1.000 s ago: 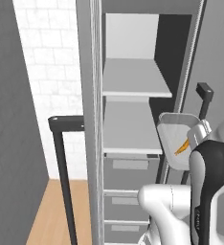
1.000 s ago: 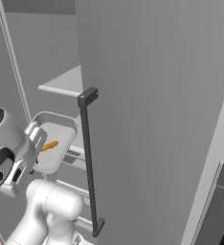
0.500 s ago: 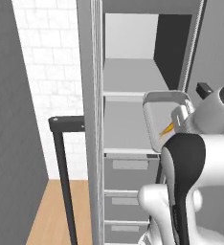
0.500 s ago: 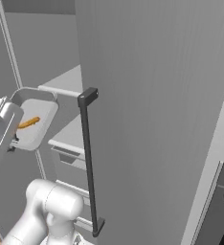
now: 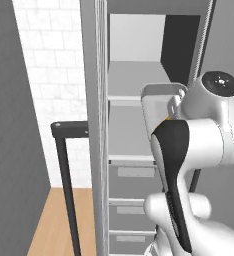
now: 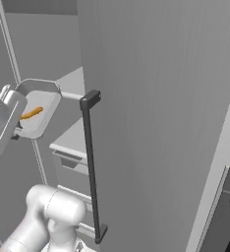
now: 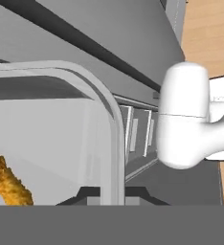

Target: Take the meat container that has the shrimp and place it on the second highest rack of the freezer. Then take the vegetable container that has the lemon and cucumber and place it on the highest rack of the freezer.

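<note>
While jaws (image 7: 106,194) pinch meat container (image 6: 38,106) rim, shrimp (image 6: 31,113) inside, container risen higher beside freezer (image 5: 134,120) shelves.

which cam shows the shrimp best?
Right base view: most of the shrimp shows in its tray, its left end hidden by the gripper, raised beside the freezer shelves. Hand view crops it at the lower left edge. Left base view shows only an orange sliver behind the arm.

Shrimp (image 6: 31,113) in meat container (image 6: 45,91), before freezer (image 5: 134,80) shelves, above drawers (image 5: 134,172).
</note>
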